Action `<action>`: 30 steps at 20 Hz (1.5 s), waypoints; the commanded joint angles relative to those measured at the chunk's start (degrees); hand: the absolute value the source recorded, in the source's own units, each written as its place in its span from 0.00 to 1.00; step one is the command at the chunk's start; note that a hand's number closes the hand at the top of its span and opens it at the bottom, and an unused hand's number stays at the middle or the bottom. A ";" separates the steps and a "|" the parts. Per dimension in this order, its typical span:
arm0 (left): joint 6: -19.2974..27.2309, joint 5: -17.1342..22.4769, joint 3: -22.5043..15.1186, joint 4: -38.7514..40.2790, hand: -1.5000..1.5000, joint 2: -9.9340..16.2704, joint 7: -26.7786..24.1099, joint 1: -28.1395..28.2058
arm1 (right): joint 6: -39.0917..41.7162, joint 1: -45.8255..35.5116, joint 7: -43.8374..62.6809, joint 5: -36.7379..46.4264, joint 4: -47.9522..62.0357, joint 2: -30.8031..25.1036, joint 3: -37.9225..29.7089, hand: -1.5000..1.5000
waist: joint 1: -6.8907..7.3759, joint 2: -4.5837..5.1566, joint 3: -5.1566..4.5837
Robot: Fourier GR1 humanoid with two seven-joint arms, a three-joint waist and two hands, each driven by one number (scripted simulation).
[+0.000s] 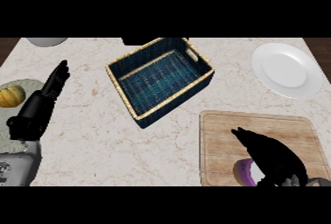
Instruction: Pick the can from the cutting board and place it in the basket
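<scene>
A: Far left, a yellow-orange squash point(11, 96) is lying on a grey plate point(26, 83). The left hand point(47, 94) is resting beside it, fingers straight, holding nothing.

B: Centre?

A: The blue basket point(126, 72) is sitting tilted on the counter point(90, 144), nothing visible inside.

B: Right side?

A: The right hand point(271, 153) is held over the can point(244, 171) on the cutting board point(258, 124), hiding most of it. A purple bit of label is showing. A white plate point(287, 70) is sitting beyond.
</scene>
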 commanded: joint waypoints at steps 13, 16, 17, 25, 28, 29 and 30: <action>-3.23 -2.04 3.56 -0.67 0.50 -1.14 -0.08 -0.61 | 4.55 6.22 -7.51 13.83 3.33 6.54 -2.58 1.00 | 0.05 0.03 0.07; -1.80 -3.72 1.83 1.37 0.50 -3.90 -1.19 -1.44 | 3.34 6.65 -13.23 17.90 5.42 5.00 -3.34 1.00 | -0.05 0.06 0.07; -4.19 -1.20 4.15 -2.64 0.50 -1.96 0.00 1.58 | 3.79 5.29 -10.43 18.79 4.87 8.47 -3.01 1.00 | 0.25 0.02 0.06; -2.28 -2.30 5.40 -1.56 0.50 -1.26 0.52 2.82 | -10.59 12.77 16.04 28.89 3.44 11.55 -14.47 1.00 | -3.92 -1.13 -0.26; -3.24 -1.78 5.90 -1.49 0.50 -0.45 0.62 2.84 | -13.30 14.44 21.76 36.16 -2.34 13.01 -14.75 1.00 | -3.45 -1.10 -0.26; -2.24 -3.14 3.97 -2.17 0.50 -2.13 0.42 3.77 | -13.21 13.44 23.60 38.65 -4.00 13.31 -15.57 1.00 | -3.02 -1.07 -0.26; -2.22 -2.54 4.58 -1.76 0.50 -2.07 1.45 2.55 | -13.46 11.90 24.70 40.60 -6.83 14.07 -16.56 1.00 | -2.97 -1.00 -0.27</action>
